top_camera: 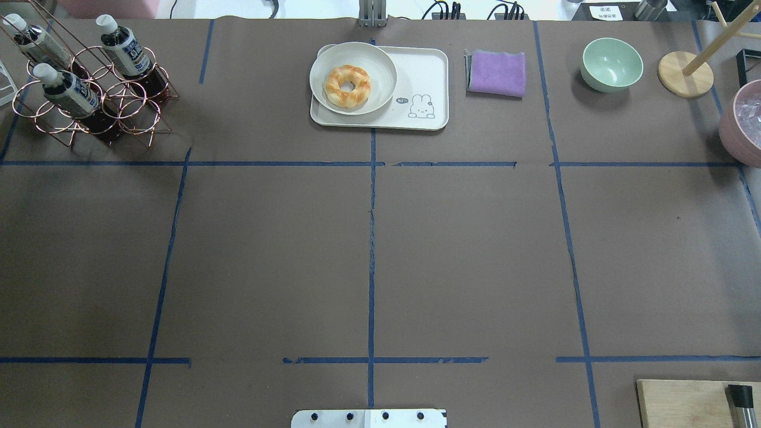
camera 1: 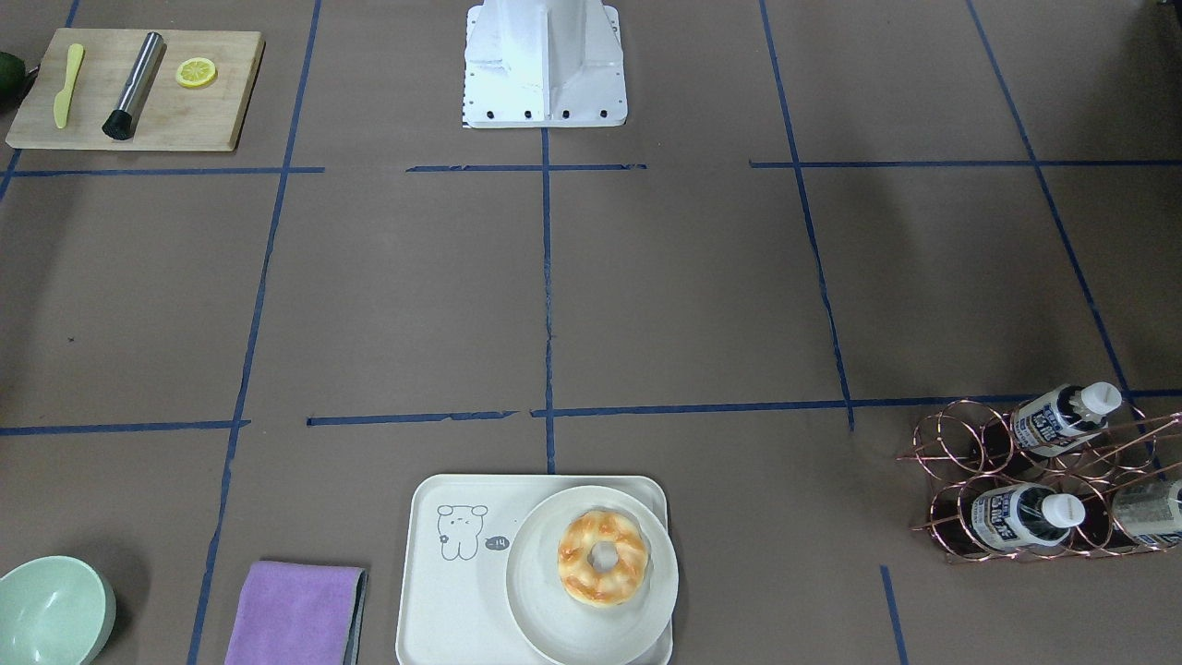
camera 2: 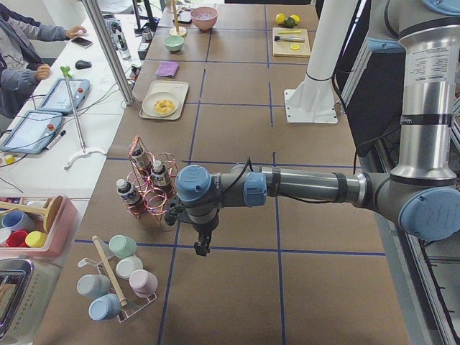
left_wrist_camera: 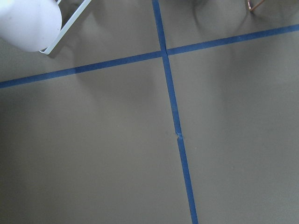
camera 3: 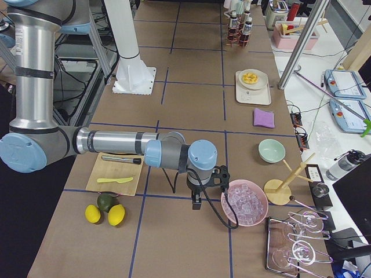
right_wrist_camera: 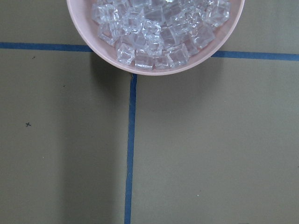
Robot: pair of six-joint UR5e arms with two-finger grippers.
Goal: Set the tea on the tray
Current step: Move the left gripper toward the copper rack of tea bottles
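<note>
Tea (top_camera: 67, 90) tilted in rack (top_camera: 122, 98), cap pointing far-left; left fingers (camera 2: 203, 248) near, right fingers (camera 3: 197, 202) well apart; opening of both: wide.

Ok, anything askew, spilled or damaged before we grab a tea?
Nothing spilled or damaged. Only the round plate with the doughnut sits off-centre on the tray, slightly overhanging its rim on the side toward the tea bottles; the bear end is bare.

Matt brown paper (top_camera: 267, 249), shiny copper-toned wire rack (top_camera: 128, 98), tea (top_camera: 126, 52) in clear plastic.
</note>
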